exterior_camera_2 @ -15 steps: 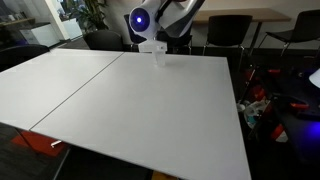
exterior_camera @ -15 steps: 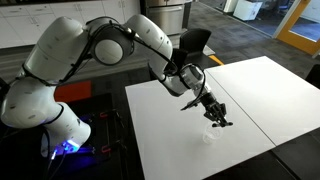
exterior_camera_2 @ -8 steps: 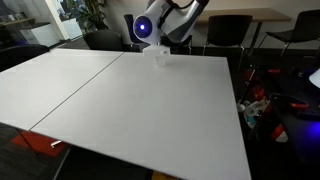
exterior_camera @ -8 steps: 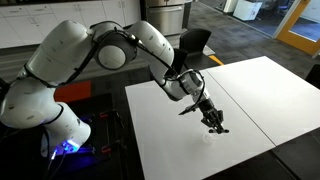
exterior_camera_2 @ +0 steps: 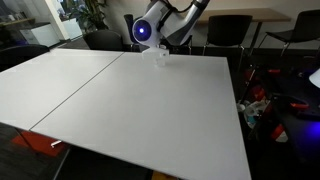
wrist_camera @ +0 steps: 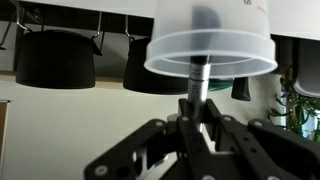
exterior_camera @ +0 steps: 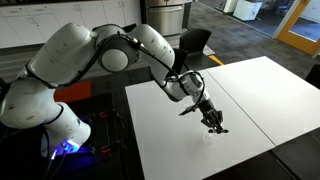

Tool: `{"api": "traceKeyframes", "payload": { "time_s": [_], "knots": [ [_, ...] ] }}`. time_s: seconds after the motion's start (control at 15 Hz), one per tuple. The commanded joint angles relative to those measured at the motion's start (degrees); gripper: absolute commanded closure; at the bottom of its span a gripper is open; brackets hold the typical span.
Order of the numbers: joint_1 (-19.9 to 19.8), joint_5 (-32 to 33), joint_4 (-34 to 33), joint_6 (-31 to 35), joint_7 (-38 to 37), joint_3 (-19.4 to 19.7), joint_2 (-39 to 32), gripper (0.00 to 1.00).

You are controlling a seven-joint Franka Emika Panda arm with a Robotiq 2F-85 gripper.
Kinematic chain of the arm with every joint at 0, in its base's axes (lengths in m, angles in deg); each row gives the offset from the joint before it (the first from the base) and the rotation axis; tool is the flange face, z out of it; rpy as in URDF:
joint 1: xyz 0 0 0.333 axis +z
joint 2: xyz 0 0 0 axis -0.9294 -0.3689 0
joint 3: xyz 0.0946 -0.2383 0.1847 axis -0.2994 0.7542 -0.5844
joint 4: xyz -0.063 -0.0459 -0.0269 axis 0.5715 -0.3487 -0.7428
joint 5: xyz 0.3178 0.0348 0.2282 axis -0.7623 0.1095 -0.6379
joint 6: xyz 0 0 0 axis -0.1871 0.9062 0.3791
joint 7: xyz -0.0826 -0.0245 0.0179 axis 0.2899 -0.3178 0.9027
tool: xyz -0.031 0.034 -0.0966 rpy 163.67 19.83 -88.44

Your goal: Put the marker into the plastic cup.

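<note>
The clear plastic cup [wrist_camera: 210, 55] fills the top of the wrist view, and its round rim faces my gripper [wrist_camera: 197, 108]. The gripper is shut on the silver marker [wrist_camera: 199, 80], whose far end reaches past the rim into the cup. In both exterior views the gripper [exterior_camera: 213, 121] [exterior_camera_2: 161, 42] hangs right over the faint cup [exterior_camera: 209, 136] [exterior_camera_2: 160, 55], which stands on the white table [exterior_camera: 170, 130]. The marker is too small to make out there.
Black office chairs [exterior_camera_2: 228, 30] stand behind the table's far edge, and two show in the wrist view [wrist_camera: 55, 58]. A seam [exterior_camera: 240, 105] runs across the white table. Clutter lies on the floor beside the table [exterior_camera_2: 262, 105].
The arm has shifted slightly and brought the gripper with the marker down closer over the cup. In the last half second it has barely moved.
</note>
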Motion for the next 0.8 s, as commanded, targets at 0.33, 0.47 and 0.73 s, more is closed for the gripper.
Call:
{"api": "traceKeyframes", "payload": {
  "time_s": [0.33, 0.47, 0.73],
  "knots": [
    [-0.23, -0.4, -1.09, -0.08, -1.51, -0.5, -0.02, 0.18],
    [0.23, -0.03, 0.16, -0.25, -2.42, -0.36, 1.4, 0.03],
    [1.39, 0.83, 3.96, -0.5, -6.26, -0.22, 6.2, 0.0]
  ]
}}
